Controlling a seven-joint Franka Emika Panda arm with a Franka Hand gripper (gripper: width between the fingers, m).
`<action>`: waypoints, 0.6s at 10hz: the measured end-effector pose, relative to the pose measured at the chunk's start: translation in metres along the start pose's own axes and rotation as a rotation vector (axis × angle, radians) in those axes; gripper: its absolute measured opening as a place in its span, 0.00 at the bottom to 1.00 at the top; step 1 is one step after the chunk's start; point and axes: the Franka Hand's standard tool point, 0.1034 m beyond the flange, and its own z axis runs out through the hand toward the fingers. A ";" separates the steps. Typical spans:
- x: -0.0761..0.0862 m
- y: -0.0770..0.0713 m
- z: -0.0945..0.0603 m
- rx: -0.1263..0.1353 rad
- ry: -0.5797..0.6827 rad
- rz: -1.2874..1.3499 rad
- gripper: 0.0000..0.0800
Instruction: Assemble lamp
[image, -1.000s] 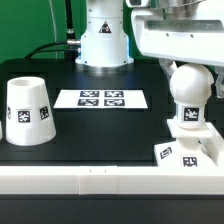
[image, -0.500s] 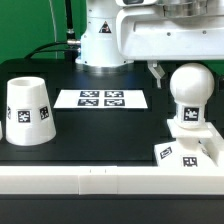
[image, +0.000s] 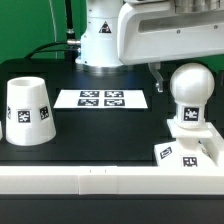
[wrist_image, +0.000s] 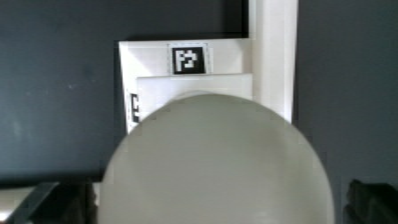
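The rounded white bulb (image: 190, 95) stands upright on the flat square base (image: 186, 152) at the exterior view's right. The tapered shade (image: 28, 110) stands apart at the exterior view's left, wide end down. My gripper (image: 186, 66) hangs at the level of the bulb's top, with one finger (image: 156, 72) showing beside it. In the wrist view the bulb (wrist_image: 214, 160) fills the space between my fingers (wrist_image: 36, 202), which stand wide apart and clear of it. The gripper (wrist_image: 199, 208) is open. The base (wrist_image: 187, 62) shows beyond the bulb.
The marker board (image: 100, 98) lies flat in the middle of the black table. A white raised rim (image: 90, 180) runs along the table's near edge, right by the base. The robot's white pedestal (image: 103, 45) stands behind the marker board.
The gripper and its white housing have turned in place. The bulb, base and shade have stayed in place.
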 end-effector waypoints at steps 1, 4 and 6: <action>0.000 0.001 0.000 0.000 0.000 -0.062 0.87; 0.000 0.001 0.001 -0.002 -0.001 -0.264 0.87; -0.001 -0.006 0.002 -0.026 0.002 -0.459 0.87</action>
